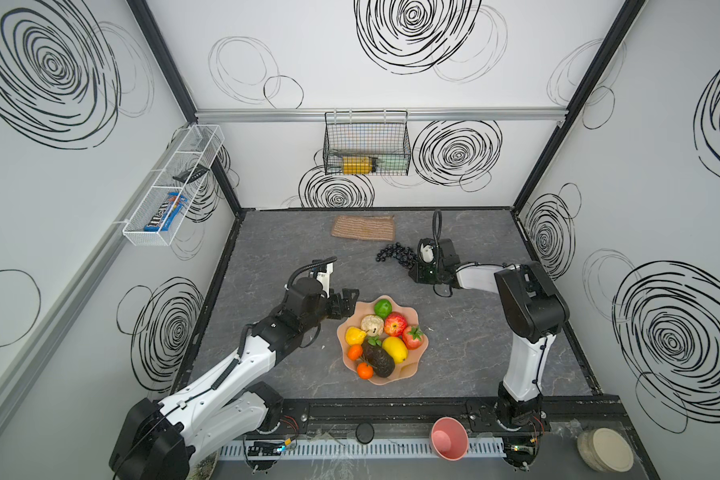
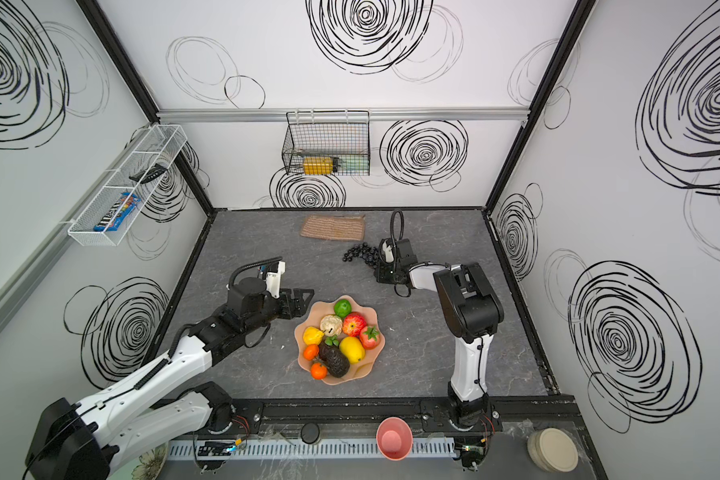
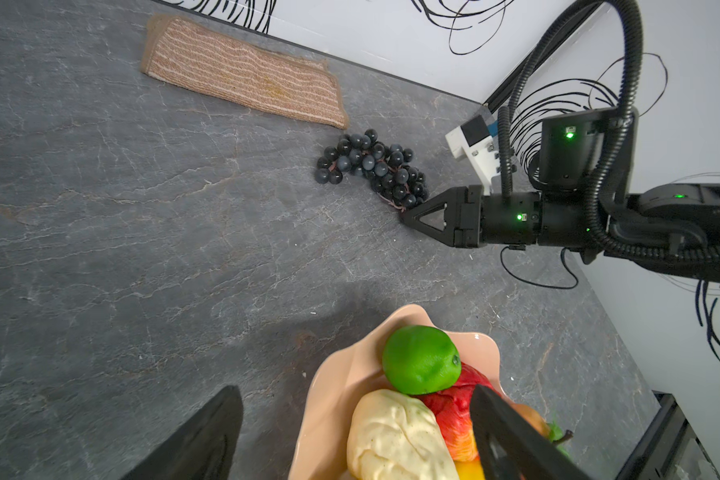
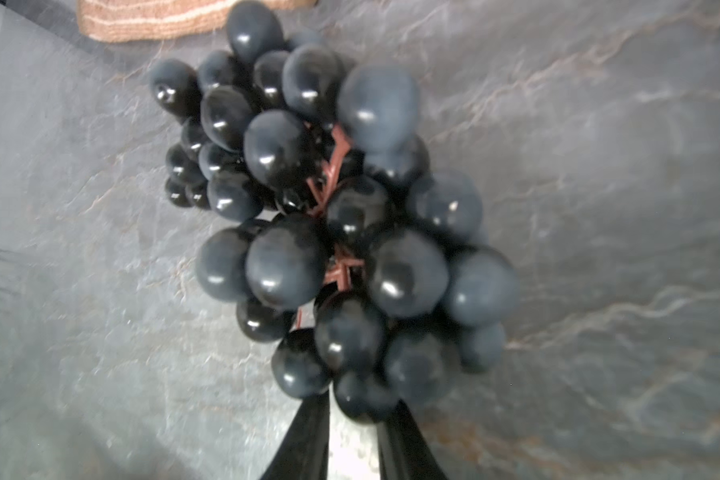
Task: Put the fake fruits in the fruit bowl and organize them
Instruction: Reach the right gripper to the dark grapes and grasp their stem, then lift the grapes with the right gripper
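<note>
The only writing I can read is "m&m's" on the blue packet in the white wire basket, well away from both my grippers. My left gripper hangs, jaws wide apart, at the rim of the wavy peach-pink fruit bowl — inside it lie a lime, apple, strawberry, lemon, avocado and oranges. My right gripper has its jaws close together at the end of the glossy black grape bunch, which lies on the table — whether they pinch it, I cannot tell.

**Nine fruits in, grapes out**

Peach-pink scalloped fruit bowl, upright. Inside, packed touching: lime, cream pear, red apple, strawberry, big lemon, small lemon, dark avocado, two oranges. Black grape bunch lying outside, well apart from bowl.
</note>
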